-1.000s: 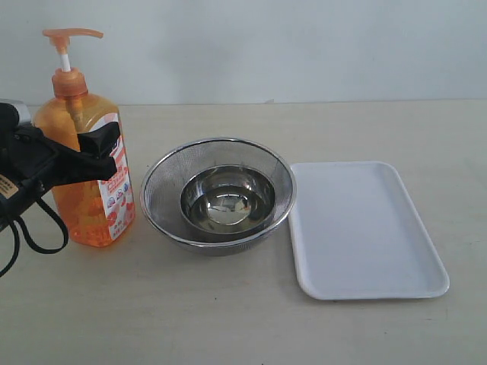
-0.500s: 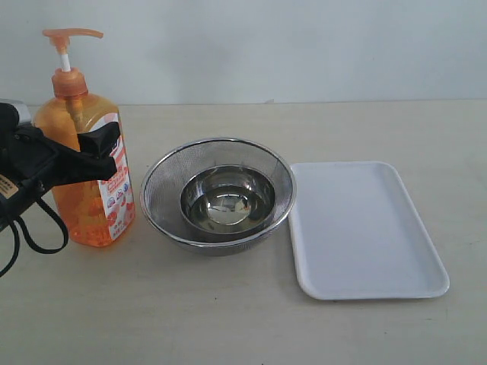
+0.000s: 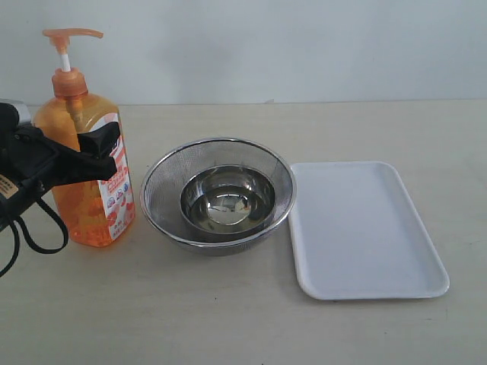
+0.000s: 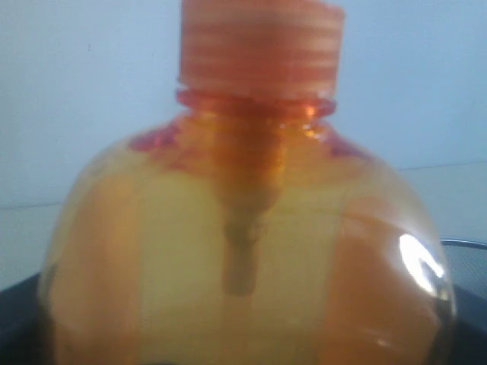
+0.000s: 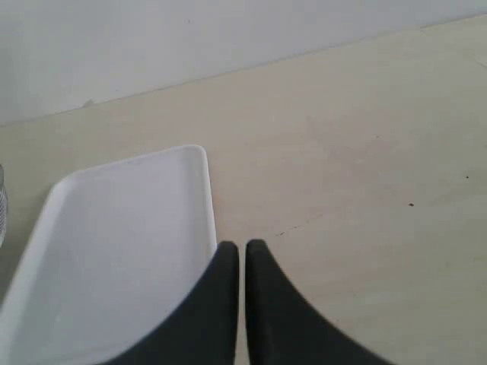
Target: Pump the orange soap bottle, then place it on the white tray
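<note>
Orange soap bottle (image 3: 80,205) unmoved this past second, left gripper (image 3: 95,152) clamped round it; pump head (image 3: 72,34) up, unpressed; right gripper (image 5: 242,247) closed, empty, near white tray (image 3: 365,228).

A pale beige table (image 3: 228,319) fills the near scene. A plain, light grey-white wall (image 3: 304,46) rises at its far edge.

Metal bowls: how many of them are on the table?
2. The mesh bowl stands between the orange soap bottle and the white tray; the smaller plain steel bowl sits inside it. I see no other; none seems hidden.
</note>
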You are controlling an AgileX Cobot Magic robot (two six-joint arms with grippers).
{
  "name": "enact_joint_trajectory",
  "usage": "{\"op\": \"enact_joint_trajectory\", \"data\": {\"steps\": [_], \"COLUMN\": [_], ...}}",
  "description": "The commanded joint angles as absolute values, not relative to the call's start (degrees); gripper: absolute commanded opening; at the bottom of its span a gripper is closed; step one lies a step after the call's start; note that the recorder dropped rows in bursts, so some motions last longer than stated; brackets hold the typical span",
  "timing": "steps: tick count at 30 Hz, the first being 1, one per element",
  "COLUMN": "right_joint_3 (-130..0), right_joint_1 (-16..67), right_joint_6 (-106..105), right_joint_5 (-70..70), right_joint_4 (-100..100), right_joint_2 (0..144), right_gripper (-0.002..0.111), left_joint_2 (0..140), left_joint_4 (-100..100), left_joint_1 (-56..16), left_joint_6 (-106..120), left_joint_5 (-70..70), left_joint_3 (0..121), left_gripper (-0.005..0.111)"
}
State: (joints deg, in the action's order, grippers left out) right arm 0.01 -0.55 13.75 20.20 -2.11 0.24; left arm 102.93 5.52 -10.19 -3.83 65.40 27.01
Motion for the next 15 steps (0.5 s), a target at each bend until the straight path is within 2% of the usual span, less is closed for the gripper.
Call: {"op": "enact_joint_trajectory", "data": {"steps": [1,15], "right_joint_3": [0.00,0.00], "right_joint_1": [-0.44,-0.44], "right_joint_6": [13.77,14.11], "right_joint_5": [19.71,19.69], "right_joint_4": [-2.09,-2.09], "right_joint_2": [0.00,0.00], "right_gripper": [0.000,0.000], "left_joint_2": [102.67,102.67], "left_joint_4": [5.77,5.77], "left_joint_1": [-10.24,-10.24], "left_joint_6": [-3.36,-3.36], "left_joint_5": [63.09,62.95], "left_joint_3": [26.36,26.36], "left_gripper": [0.005,0.005]}}
